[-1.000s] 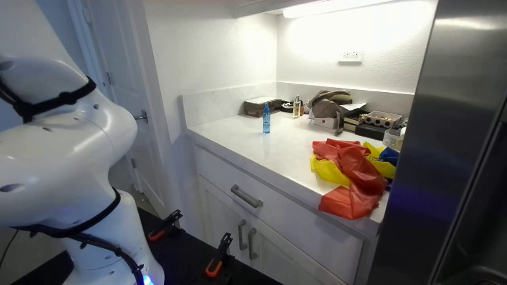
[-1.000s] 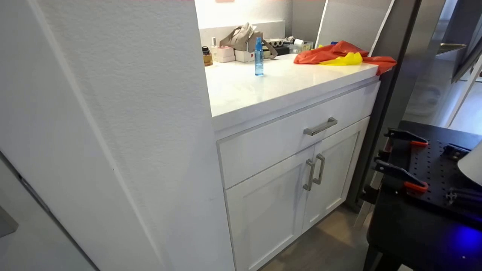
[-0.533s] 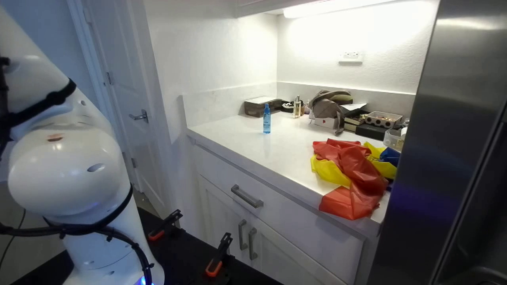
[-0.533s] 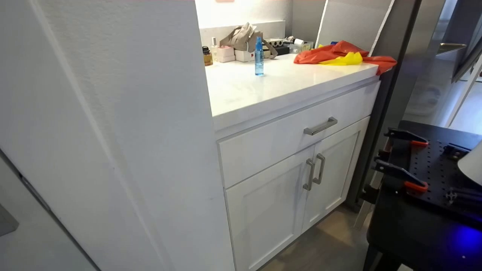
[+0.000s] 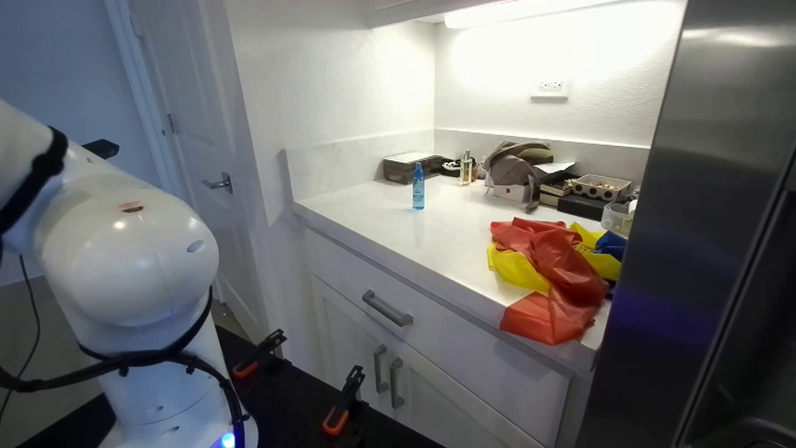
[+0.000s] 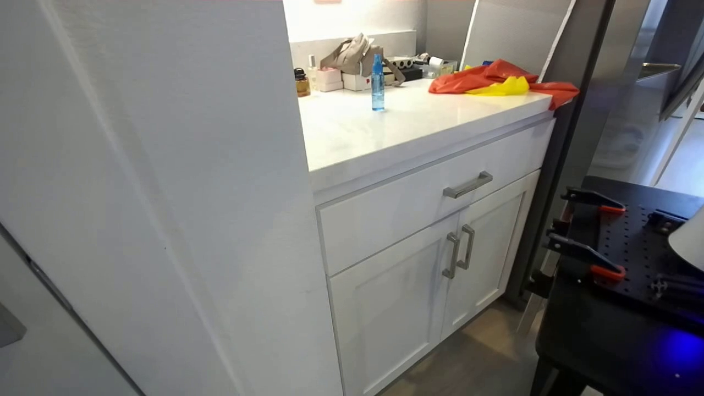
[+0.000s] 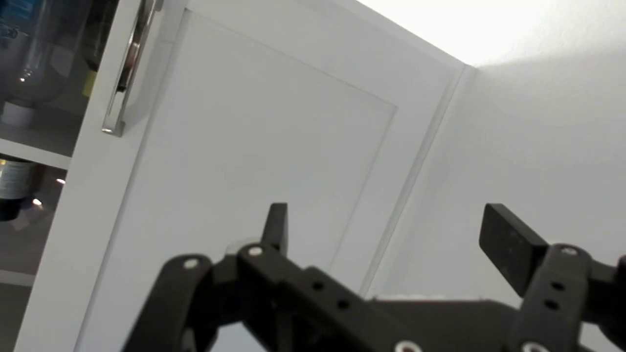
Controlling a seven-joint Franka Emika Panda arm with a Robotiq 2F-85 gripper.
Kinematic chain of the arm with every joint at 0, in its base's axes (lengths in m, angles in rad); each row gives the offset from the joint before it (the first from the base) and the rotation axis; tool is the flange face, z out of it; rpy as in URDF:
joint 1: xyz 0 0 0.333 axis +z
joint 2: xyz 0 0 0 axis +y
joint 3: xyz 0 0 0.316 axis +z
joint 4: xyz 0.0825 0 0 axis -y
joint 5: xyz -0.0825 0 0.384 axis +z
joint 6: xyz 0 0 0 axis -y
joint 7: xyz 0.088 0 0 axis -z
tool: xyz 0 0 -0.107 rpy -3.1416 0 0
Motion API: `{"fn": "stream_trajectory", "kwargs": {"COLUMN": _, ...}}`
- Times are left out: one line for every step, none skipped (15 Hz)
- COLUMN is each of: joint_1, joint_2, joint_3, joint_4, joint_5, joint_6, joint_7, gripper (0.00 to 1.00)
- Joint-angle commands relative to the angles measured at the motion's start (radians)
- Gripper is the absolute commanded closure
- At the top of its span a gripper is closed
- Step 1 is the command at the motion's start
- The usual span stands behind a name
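In the wrist view my gripper point(image 7: 384, 230) stands wide open, and nothing is between its black fingertips. Behind it is a white cabinet door point(image 7: 279, 132) with a metal handle point(image 7: 128, 73), and a pale wall meets the door on the right. I see no contact with either. A blue spray bottle point(image 5: 418, 186) stands upright on the white counter point(image 5: 379, 208), well away from the arm point(image 5: 134, 255). Toward the counter's corner lies a crumpled red, yellow and blue cloth or bag point(image 5: 553, 274). Both exterior views leave the gripper out.
Boxes, a taupe bag point(image 5: 513, 165) and a perfume bottle point(image 5: 465, 168) line the counter's back. A steel fridge point(image 5: 690, 218) borders it. Two clamps point(image 5: 260, 353) sit on the black robot table point(image 5: 280, 398). Bottles show through openings left of the door in the wrist view.
The upper arm has swung and sunk lower in an exterior view, uncovering more of the door and wall behind it. The bottle, cloth and other counter things have stayed put.
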Motion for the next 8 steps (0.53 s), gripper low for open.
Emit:
{"fn": "stream_trajectory", "kwargs": {"joint_1": 0.062, "joint_2": -0.12, "joint_3": 0.015, "joint_4": -0.099, "joint_5": -0.035, "joint_6": -0.058, "joint_7": 0.074, "gripper": 0.0}}
{"fn": "stream_trajectory", "kwargs": {"joint_1": 0.158, "joint_2": -0.121, "joint_3": 0.0, "joint_4": -0.106, "joint_5": 0.006, "joint_6": -0.081, "joint_7": 0.047, "gripper": 0.0}}
{"fn": "stream_trajectory", "kwargs": {"joint_1": 0.076, "joint_2": -0.078, "joint_3": 0.008, "joint_4": -0.063, "joint_5": -0.04, "joint_6": -0.05, "joint_7": 0.064, "gripper": 0.0}}
{"fn": "stream_trajectory", "kwargs": {"joint_1": 0.119, "joint_2": -0.095, "joint_3": 0.008, "joint_4": -0.078, "joint_5": -0.032, "joint_6": -0.063, "joint_7": 0.061, "gripper": 0.0}}
{"fn": "stream_trajectory", "kwargs": {"joint_1": 0.149, "joint_2": -0.106, "joint_3": 0.008, "joint_4": -0.089, "joint_5": -0.027, "joint_6": -0.072, "joint_7": 0.059, "gripper": 0.0}}
{"fn": "stream_trajectory", "kwargs": {"joint_1": 0.163, "joint_2": -0.111, "joint_3": 0.007, "joint_4": -0.093, "joint_5": -0.025, "joint_6": -0.076, "joint_7": 0.058, "gripper": 0.0}}
{"fn": "stream_trajectory", "kwargs": {"joint_1": 0.167, "joint_2": -0.113, "joint_3": 0.004, "joint_4": -0.096, "joint_5": -0.024, "joint_6": -0.076, "joint_7": 0.057, "gripper": 0.0}}
{"fn": "stream_trajectory", "kwargs": {"joint_1": 0.167, "joint_2": -0.113, "joint_3": 0.0, "joint_4": -0.098, "joint_5": -0.023, "joint_6": -0.076, "joint_7": 0.057, "gripper": 0.0}}
